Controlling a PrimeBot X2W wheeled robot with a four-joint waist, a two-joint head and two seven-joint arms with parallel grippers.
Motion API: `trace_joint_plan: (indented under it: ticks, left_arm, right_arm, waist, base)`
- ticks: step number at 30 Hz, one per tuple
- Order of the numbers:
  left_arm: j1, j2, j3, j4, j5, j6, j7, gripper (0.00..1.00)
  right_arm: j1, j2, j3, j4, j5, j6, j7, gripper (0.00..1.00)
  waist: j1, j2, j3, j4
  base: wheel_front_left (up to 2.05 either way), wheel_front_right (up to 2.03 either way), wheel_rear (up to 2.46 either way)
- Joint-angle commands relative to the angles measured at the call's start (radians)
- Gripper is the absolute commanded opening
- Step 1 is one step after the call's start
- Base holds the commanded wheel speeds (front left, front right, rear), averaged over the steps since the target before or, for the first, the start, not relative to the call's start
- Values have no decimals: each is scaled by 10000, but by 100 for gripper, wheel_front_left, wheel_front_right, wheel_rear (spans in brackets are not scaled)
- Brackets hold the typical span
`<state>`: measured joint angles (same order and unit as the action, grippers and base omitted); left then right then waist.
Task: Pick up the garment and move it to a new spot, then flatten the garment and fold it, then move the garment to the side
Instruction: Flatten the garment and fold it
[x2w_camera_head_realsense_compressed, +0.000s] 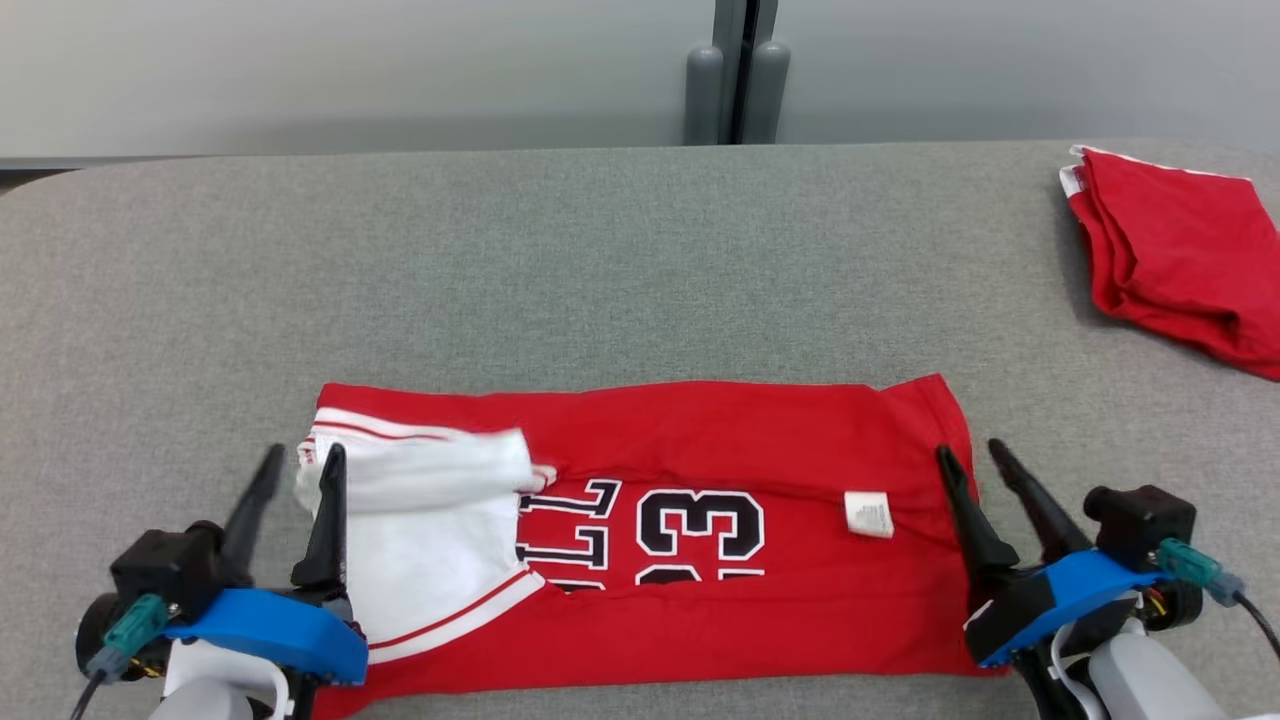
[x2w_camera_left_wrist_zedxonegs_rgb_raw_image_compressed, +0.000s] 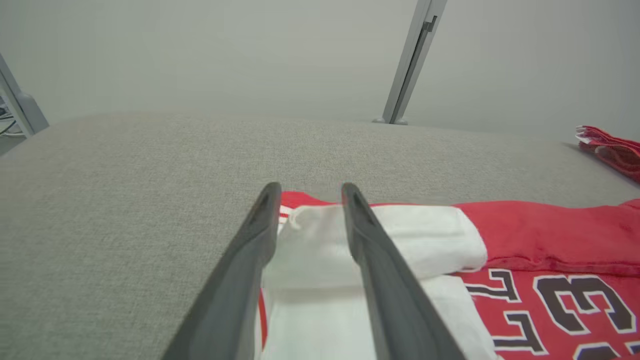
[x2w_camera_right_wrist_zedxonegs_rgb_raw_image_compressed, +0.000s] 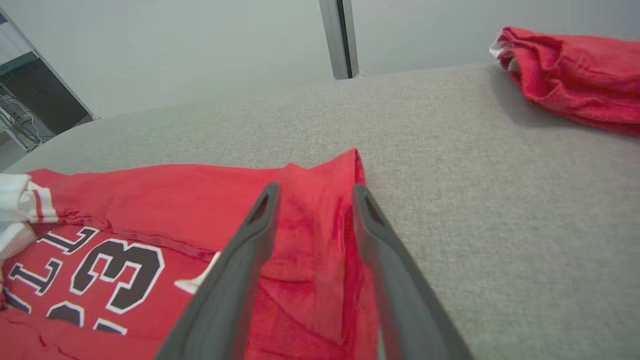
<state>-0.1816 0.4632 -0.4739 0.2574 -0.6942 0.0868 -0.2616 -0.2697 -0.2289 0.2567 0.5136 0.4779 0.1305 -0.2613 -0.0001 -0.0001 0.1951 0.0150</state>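
Red shirt (x2w_camera_head_realsense_compressed: 700, 440) lay flat, my L gripper (x2w_camera_head_realsense_compressed: 303, 452) over its left end, R gripper (x2w_camera_head_realsense_compressed: 968, 448) over right end, both spread apart, empty

A grey fabric-covered table (x2w_camera_head_realsense_compressed: 600, 260) stretches wide across the head view, and over at its far right sits a red cloth (x2w_camera_head_realsense_compressed: 1180, 250), folded in loose layers with a white edge showing at its back corner. Behind the table, a grey double post (x2w_camera_head_realsense_compressed: 738, 70) stands upright against the pale wall (x2w_camera_head_realsense_compressed: 300, 70).
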Motion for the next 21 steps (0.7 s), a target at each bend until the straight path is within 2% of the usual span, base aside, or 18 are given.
trace_joint_plan:
  ticks: [1,5,10,16,21]
  left_arm:
    - [195,-239,482,-246,343,-2,-43,100]
    - [759,-977,2002,-846,1494,-64,-43,100]
    - [1386,-2050,3856,-1665,3300,-166,-43,100]
    - [1936,-2975,5146,-2168,5117,-482,-37,100]
    - [2258,-3403,5637,-1946,5913,-736,-34,100]
  right_arm:
    - [232,-85,-169,-259,-35,7,-49,100]
    - [428,-94,-593,-611,-140,7,-48,100]
    - [170,142,-990,-28,-450,7,136,100]
    - [-66,512,-1340,1035,-704,7,282,100]
    - [-270,815,-1363,1765,-604,7,263,100]
  waist:
    - [1,1,-57,-44]
    - [1,1,-151,-61]
    - [1,1,-167,37]
    - [1,1,-98,149]
    - [1,1,3,138]
  base:
    - [0,0,0]
    - [0,0,0]
    - [0,0,0]
    - [0,0,0]
    - [0,0,0]
